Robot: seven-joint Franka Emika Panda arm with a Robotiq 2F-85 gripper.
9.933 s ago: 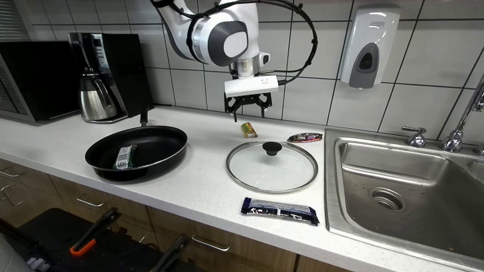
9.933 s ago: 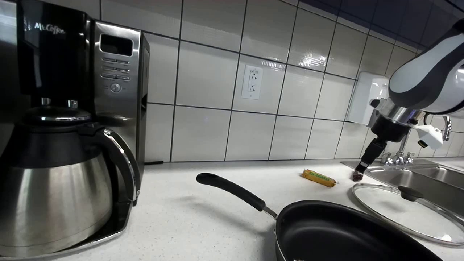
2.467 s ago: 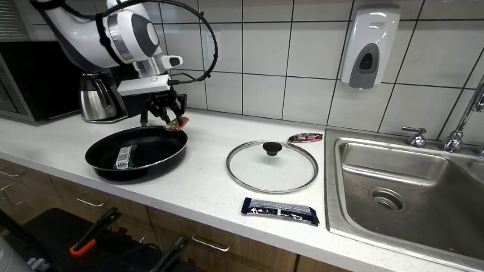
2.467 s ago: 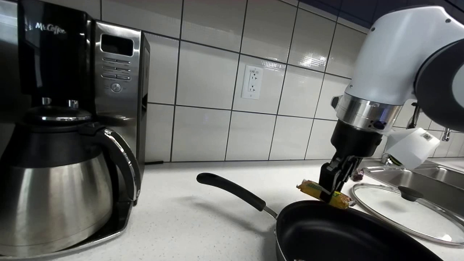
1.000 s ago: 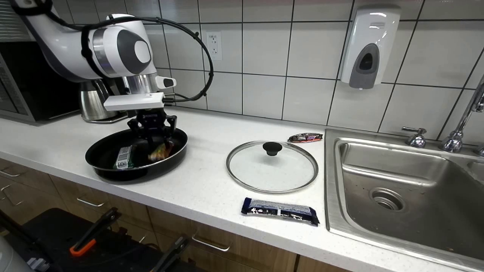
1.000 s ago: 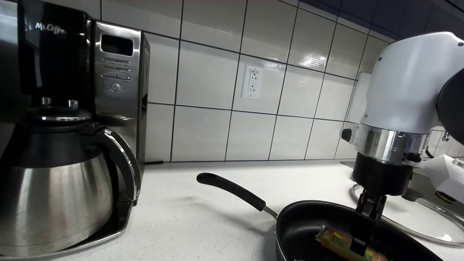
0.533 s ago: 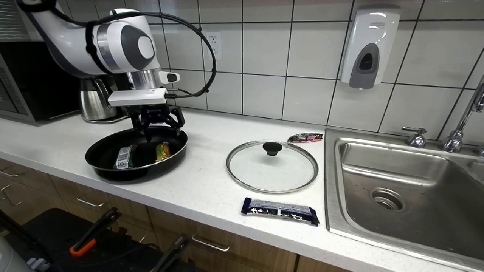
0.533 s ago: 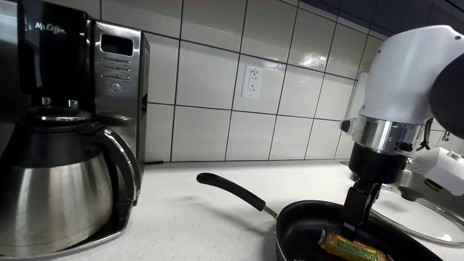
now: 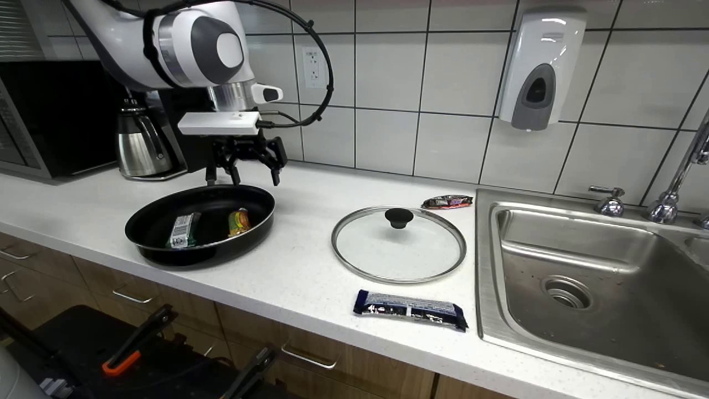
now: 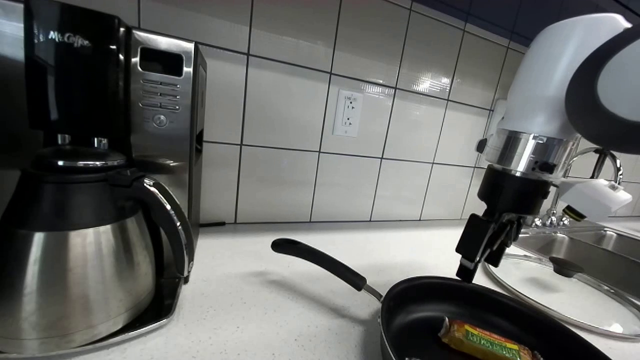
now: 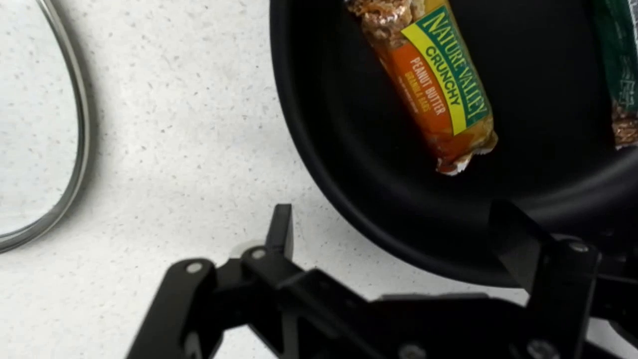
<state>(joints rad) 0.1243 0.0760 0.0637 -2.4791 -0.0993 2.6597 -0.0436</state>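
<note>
I have my hand point(image 9: 256, 181) spread wide above the rim of a black frying pan point(image 9: 194, 257); in the wrist view 1 finger point(image 11: 282, 229) shows against the white table point(image 9: 304, 244), 1 against the pan. Right of the hand in both exterior views, a glass lid point(image 9: 388, 255) with a black knob point(image 9: 399, 218) lies flat, and beyond it is a steel sink point(image 9: 486, 266). Left of the hand stand a coffee maker point(image 10: 160, 97) and its steel carafe point(image 10: 85, 280), the pan's handle point(image 10: 320, 262) jutting out between them and the hand.

Inside the pan, lower than the hand and apart from it, rests an orange-and-yellow Nature Valley bar point(image 11: 433, 85); farther off lies a green-wrapped bar point(image 9: 181, 231).

I count 1 pan, 1 lid, 1 carafe and 4 wrapped snacks: 2 in the pan, 2 near the lid, which are a dark blue bar point(image 9: 410, 308) and a red-and-black packet point(image 9: 447, 201).
</note>
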